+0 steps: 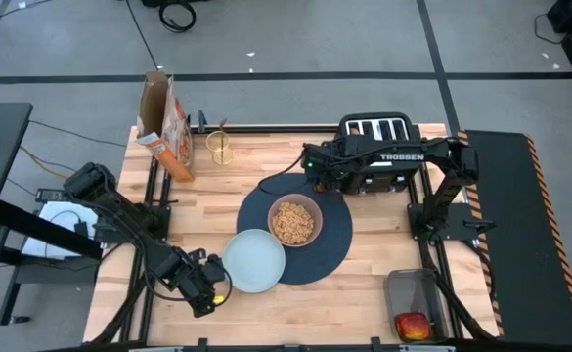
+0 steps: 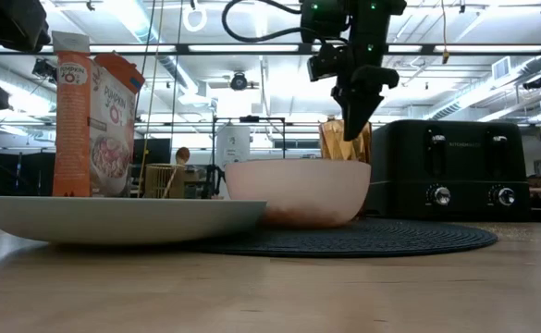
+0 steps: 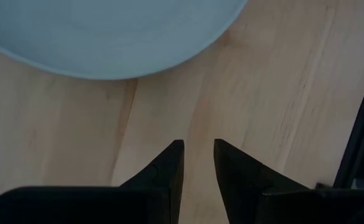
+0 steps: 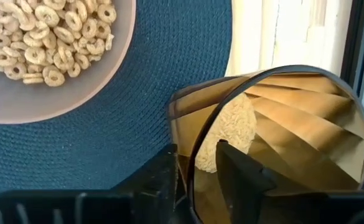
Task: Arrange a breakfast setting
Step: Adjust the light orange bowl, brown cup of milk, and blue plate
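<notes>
A pink bowl (image 1: 294, 221) of cereal rings stands on the round dark-blue mat (image 1: 336, 249). The pale-blue plate (image 1: 254, 260) lies at the mat's near left, its right part over the mat's edge. My right gripper (image 1: 317, 176) is above the mat's far edge, open around the rim of the amber tumbler (image 4: 294, 137), which also shows in the low view (image 2: 337, 146) behind the bowl. My left gripper (image 1: 212, 286) hovers over bare table just left of the plate (image 3: 107, 31), its fingers a narrow gap apart and empty. A small clear glass (image 1: 220, 148) holding the gold spoon stands at the far left. The red apple (image 1: 413, 326) lies at the near right. The bagel is not in view. My right gripper straddles the tumbler's rim (image 4: 185, 154), one finger inside the glass and one outside its wall. The fingers come from above, pointing down. The tumbler stands upright below them. The bowl hides its base in the low view, so I cannot tell whether it is on the mat.
The black toaster (image 1: 378, 127) stands at the far right, just behind my right arm. The tall cereal box (image 1: 168, 127) stands at the far left corner. A grey tray (image 1: 415, 291) lies at the near right with the apple in it. Bare wood shows along the near edge.
</notes>
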{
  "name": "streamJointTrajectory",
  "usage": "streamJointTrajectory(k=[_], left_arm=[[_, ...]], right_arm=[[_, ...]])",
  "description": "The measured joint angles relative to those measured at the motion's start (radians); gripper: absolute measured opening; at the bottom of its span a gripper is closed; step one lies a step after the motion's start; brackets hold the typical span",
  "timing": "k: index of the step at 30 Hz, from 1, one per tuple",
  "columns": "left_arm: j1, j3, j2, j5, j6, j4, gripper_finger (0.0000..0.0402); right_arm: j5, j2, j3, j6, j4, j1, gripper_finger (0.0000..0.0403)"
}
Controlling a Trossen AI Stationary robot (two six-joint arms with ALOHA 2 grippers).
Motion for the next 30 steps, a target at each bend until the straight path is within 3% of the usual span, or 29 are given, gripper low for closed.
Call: streamJointTrajectory(k=[15, 30], left_arm=[[0.001, 0.000, 0.000, 0.034, -0.002, 0.003, 0.0096], [0.001, 0.000, 0.000, 0.034, -0.001, 0.003, 0.0096]], right_arm=[[0.005, 0.002, 0.000, 0.008, 0.003, 0.029, 0.0154], [0.026, 0.001, 0.000, -0.039, 0.080, 0.032, 0.0156]])
